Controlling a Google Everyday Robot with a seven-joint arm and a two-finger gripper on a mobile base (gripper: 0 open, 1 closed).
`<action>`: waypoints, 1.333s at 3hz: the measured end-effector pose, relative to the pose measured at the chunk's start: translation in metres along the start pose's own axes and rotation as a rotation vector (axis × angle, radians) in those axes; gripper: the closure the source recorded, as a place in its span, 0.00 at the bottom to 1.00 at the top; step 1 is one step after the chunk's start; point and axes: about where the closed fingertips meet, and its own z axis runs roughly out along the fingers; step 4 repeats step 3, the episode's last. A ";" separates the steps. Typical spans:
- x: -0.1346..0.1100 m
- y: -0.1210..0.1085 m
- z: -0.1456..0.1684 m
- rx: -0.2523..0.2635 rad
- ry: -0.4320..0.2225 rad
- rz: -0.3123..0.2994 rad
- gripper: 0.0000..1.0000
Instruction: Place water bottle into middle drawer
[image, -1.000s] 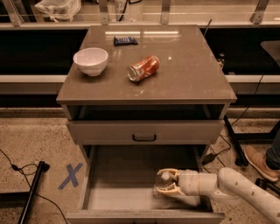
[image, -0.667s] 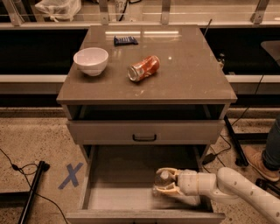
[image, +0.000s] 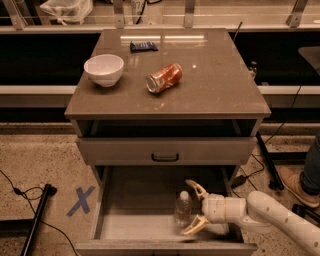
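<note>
Pulled-out middle drawer: water bottle upright; gripper splayed around (arm cropped).

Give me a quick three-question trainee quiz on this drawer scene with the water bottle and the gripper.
1. Fill in: on the cabinet top, the orange can lies on its ____.
2. True or false: the water bottle stands upright in the open middle drawer.
3. The gripper is: A) shut on the bottle, B) open, low in the drawer at the bottle, C) raised above the cabinet top.
Key: 1 side; 2 true; 3 B.
</note>
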 end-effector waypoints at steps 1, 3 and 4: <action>-0.001 0.000 0.000 0.000 -0.001 0.001 0.00; -0.060 -0.005 -0.070 0.142 -0.033 0.085 0.00; -0.060 -0.005 -0.070 0.142 -0.033 0.085 0.00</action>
